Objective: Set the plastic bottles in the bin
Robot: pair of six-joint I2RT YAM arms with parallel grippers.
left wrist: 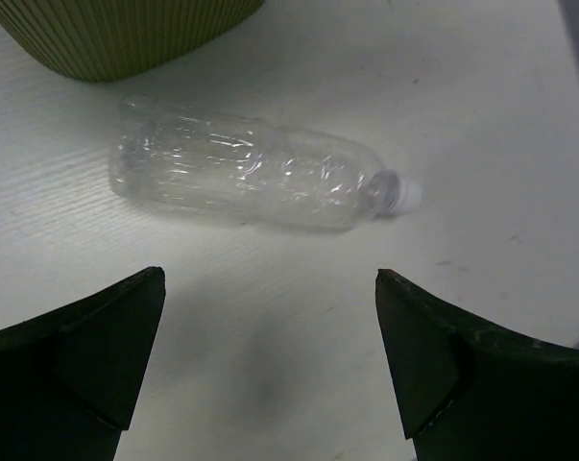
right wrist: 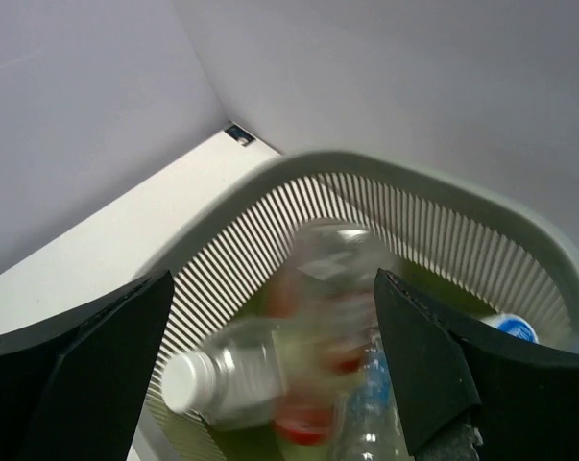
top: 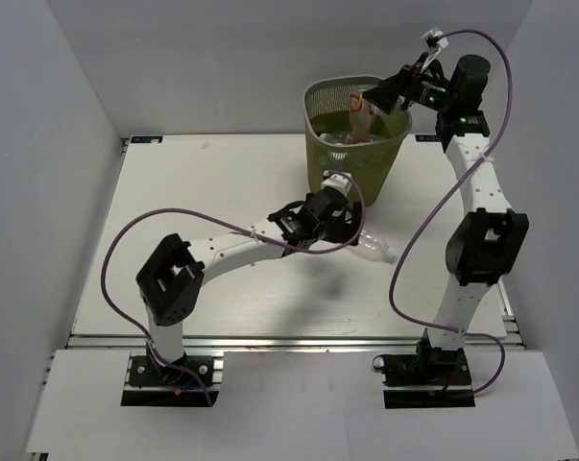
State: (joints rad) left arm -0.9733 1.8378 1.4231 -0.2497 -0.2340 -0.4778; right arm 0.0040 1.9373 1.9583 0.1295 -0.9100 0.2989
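Observation:
A clear plastic bottle (left wrist: 241, 173) with a white cap (left wrist: 404, 195) lies on its side on the table, right by the foot of the olive-green bin (left wrist: 126, 34). My left gripper (left wrist: 270, 279) hovers over it, open and empty; in the top view this gripper (top: 342, 226) is just left of the bottle (top: 373, 248). My right gripper (right wrist: 272, 279) stands open above the bin's rim (right wrist: 414, 182). Between its fingers a red-labelled bottle (right wrist: 327, 317) shows blurred inside the bin, touching neither finger. Below it lie a white-capped bottle (right wrist: 222, 379) and a blue-labelled one (right wrist: 371, 394).
The bin (top: 351, 168) stands at the back of the white table, right of centre, close to the back wall. The right arm (top: 481, 240) rises along the table's right side. A purple cable (top: 126, 240) loops off the left arm.

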